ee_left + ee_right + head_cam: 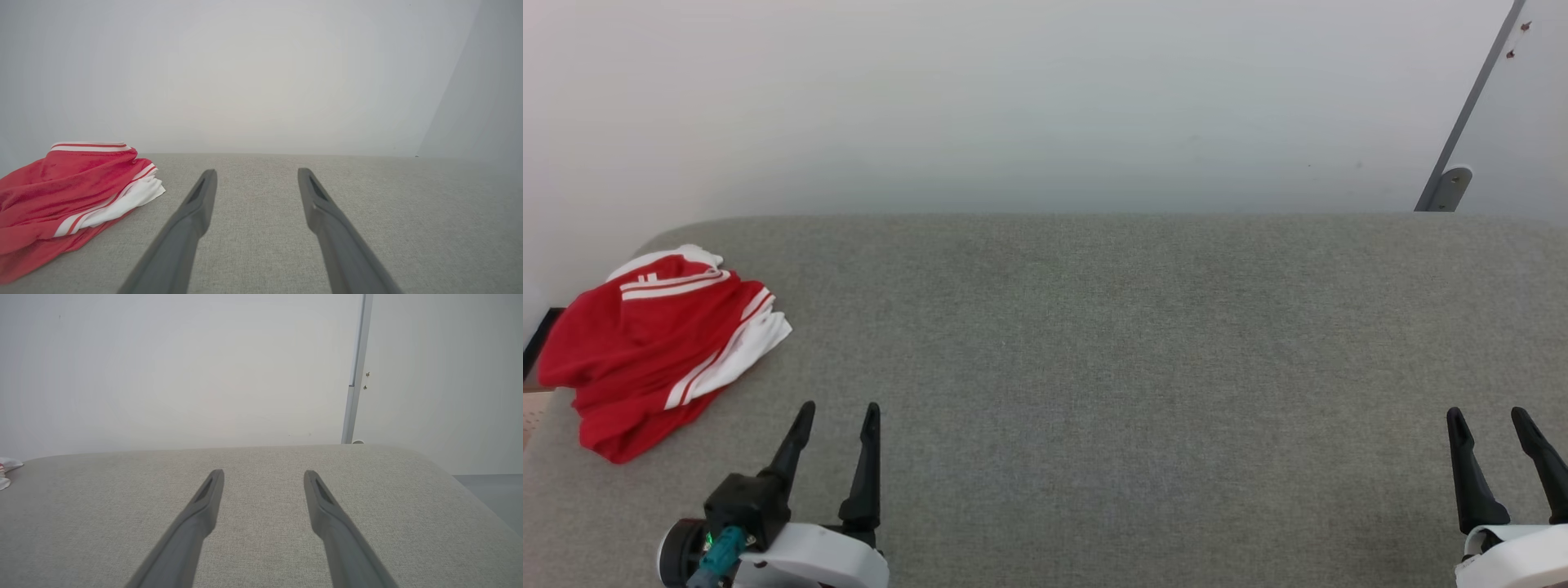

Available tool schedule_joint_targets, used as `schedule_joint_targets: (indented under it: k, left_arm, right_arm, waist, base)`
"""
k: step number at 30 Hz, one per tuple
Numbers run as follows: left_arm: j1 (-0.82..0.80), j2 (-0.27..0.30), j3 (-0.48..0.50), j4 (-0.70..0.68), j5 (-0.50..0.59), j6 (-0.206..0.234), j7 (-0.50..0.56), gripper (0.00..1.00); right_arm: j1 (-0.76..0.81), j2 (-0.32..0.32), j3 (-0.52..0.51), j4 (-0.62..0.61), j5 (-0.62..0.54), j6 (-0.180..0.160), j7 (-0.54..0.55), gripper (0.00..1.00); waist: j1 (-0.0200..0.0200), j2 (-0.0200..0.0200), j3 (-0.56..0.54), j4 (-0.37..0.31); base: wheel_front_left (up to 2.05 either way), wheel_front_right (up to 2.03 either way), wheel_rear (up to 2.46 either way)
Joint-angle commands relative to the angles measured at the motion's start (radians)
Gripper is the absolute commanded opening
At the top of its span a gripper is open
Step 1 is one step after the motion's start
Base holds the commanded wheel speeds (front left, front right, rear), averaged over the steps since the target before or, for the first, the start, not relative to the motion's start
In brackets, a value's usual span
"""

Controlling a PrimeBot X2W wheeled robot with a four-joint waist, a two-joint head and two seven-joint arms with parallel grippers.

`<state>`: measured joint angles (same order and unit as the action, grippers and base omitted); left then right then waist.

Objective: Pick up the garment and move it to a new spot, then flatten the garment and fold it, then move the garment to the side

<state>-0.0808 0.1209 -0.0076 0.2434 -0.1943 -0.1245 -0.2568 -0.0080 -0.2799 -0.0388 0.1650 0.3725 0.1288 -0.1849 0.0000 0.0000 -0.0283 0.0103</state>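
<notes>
One garment lies crumpled on the grey padded surface, ahead and to the left of the left gripper, near its fingers but clear of them. The right gripper stands well apart from it. Count: two grippers, four fingers, all spread wide and empty, apparently readied for the first pick-up. The bare surface to the right of the left fingers would serve for flattening. The white showing at the left edge of the right wrist view is probably the garment's trim.

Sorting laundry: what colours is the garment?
The garment is red with white stripes; clearest in head view.
</notes>
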Motion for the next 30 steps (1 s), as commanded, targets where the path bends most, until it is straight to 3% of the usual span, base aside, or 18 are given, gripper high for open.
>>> schedule_joint_targets:
  k: [1,18,24,30]
  left_arm:
    - [0.005,0.0,0.002,-0.004,0.024,-0.007,-0.009,1.0]
    - [0.004,-0.004,0.007,-0.001,0.023,-0.007,-0.008,1.0]
    - [-0.01,-0.007,0.015,0.0,0.023,-0.007,-0.008,1.0]
    - [-0.022,-0.004,0.028,0.004,0.021,-0.006,-0.008,1.0]
  right_arm:
    - [0.012,-0.007,0.002,-0.004,-0.017,0.004,-0.009,1.0]
    - [0.012,-0.006,0.002,0.005,-0.015,0.004,-0.013,1.0]
    - [0.009,-0.004,0.017,-0.007,-0.001,0.004,-0.009,1.0]
    - [0.003,-0.011,0.046,-0.025,0.01,0.002,0.005,1.0]
  waist:
    - [0.0,0.0,0.0,0.0]
    - [0.0,0.0,-0.001,0.006]
    - [0.0,0.0,-0.002,0.043]
    - [0.0,0.0,-0.007,0.129]
  base:
    - [0.0,0.0,0.0]
    - [0.0,0.0,0.0]
    - [0.0,0.0,0.0]
    - [0.0,0.0,0.0]
